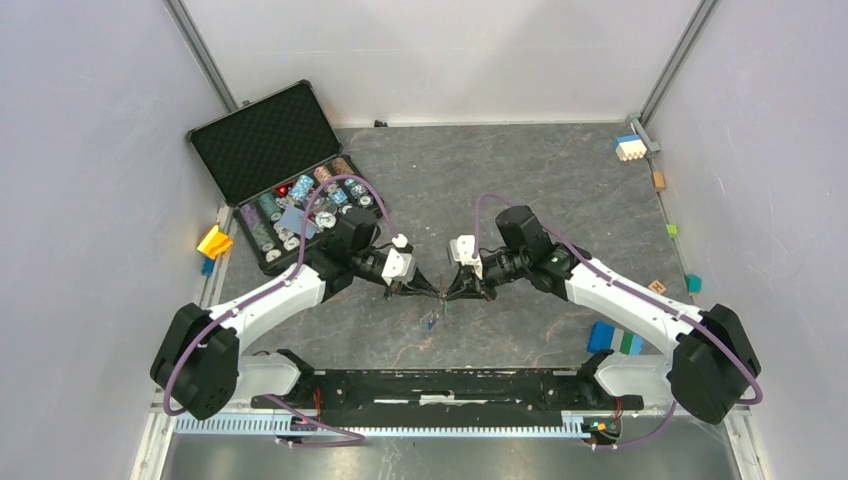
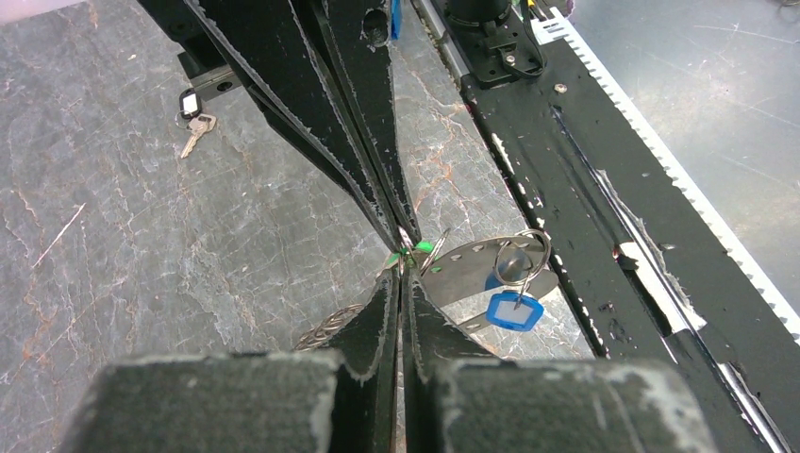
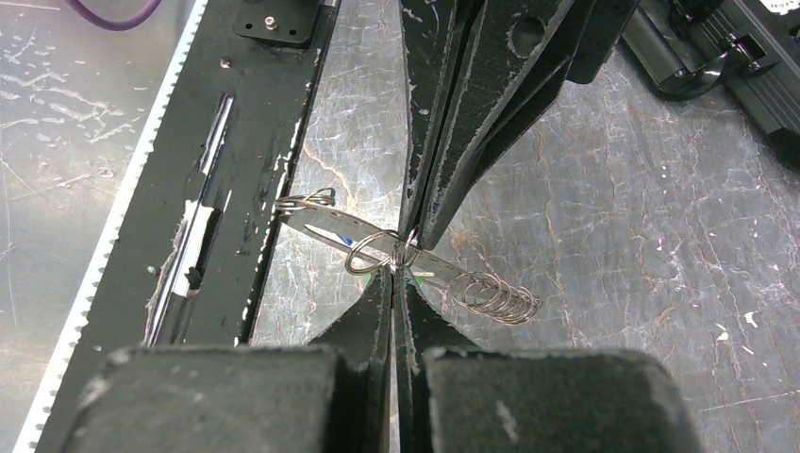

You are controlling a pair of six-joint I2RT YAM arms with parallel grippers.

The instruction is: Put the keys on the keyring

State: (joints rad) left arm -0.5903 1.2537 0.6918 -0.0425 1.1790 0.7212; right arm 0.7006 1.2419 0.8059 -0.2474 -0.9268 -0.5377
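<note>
Both grippers meet tip to tip above the table's middle, left gripper (image 1: 432,291) and right gripper (image 1: 447,292), each with jaws pressed together. The keyring (image 2: 464,271), a flat metal loop with a chain-like stretch (image 2: 325,328), runs across behind the left gripper (image 2: 404,262), which looks shut on it. A blue-tagged key (image 2: 514,310) hangs from the keyring by a small split ring. Bits of the green tag (image 2: 422,247) show right at the tips. In the right wrist view the right gripper (image 3: 401,265) pinches a small ring at the keyring (image 3: 325,221). The black-tagged key (image 2: 192,115) lies on the table.
An open black case of poker chips (image 1: 268,150) stands at the back left. Coloured blocks sit at the table's edges: yellow (image 1: 214,241), white and blue (image 1: 629,147), blue and green (image 1: 614,338). The black base rail (image 1: 440,385) runs along the near edge.
</note>
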